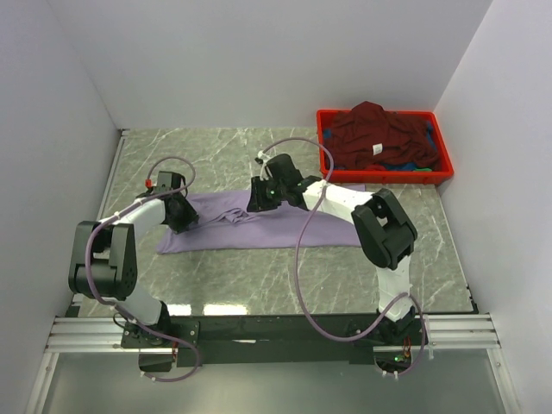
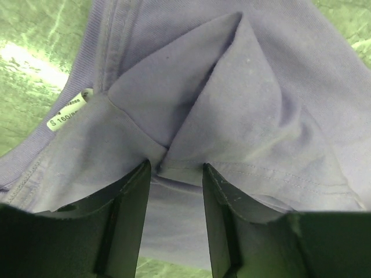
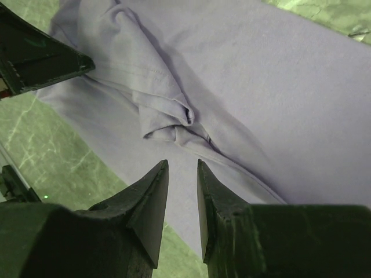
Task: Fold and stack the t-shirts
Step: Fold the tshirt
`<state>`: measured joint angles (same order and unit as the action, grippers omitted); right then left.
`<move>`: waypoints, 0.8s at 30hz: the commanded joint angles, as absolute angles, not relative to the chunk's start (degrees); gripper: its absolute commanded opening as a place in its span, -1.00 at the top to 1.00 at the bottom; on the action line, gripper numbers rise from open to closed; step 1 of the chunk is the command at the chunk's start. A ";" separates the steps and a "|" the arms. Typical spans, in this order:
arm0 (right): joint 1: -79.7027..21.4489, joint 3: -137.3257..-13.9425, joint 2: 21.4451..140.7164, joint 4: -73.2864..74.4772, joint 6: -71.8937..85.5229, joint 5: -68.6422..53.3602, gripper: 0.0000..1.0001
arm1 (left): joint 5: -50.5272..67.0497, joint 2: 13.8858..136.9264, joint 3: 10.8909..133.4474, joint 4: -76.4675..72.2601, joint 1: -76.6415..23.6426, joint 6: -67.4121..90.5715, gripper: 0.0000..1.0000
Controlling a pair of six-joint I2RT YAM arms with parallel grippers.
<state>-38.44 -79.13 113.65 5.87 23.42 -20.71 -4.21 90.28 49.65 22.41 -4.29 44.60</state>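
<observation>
The lavender t-shirt lies spread across the middle of the table, with a bunched fold near its centre. My left gripper is at its left end. In the left wrist view this gripper is open, its tips against a raised fold of the cloth beside the white size label. My right gripper is over the middle of the shirt. In the right wrist view it is slightly open and empty, just above the cloth. The maroon t-shirt is heaped in the crate.
The red plastic crate stands at the back right, with bits of blue and green cloth under the maroon shirt. White walls close in the table on the left, back and right. The left arm's gripper shows in the right wrist view.
</observation>
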 commanded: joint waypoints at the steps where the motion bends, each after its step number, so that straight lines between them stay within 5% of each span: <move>1: -39.29 -82.61 114.61 6.50 21.53 -19.16 0.32 | -6.77 90.62 51.50 23.73 -3.87 43.59 0.05; 8: -40.17 -85.25 116.89 7.21 21.01 -18.37 0.31 | -5.02 91.49 52.55 23.38 -3.87 43.15 0.12; 13: -40.87 -87.27 118.65 7.91 20.39 -17.67 0.31 | -3.78 91.41 53.52 23.82 -3.87 43.07 0.59; 19: -41.40 -89.03 121.37 8.17 19.42 -17.32 0.31 | -3.78 91.05 56.77 25.83 -3.69 42.19 0.87; 24: -41.40 -91.05 123.05 8.61 18.29 -18.45 0.31 | -3.60 91.49 59.94 26.89 -3.43 41.66 0.89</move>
<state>-41.01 -87.50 122.67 8.67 20.18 -18.46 -4.27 91.55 56.86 26.04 -3.79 42.74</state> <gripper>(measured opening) 0.346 0.065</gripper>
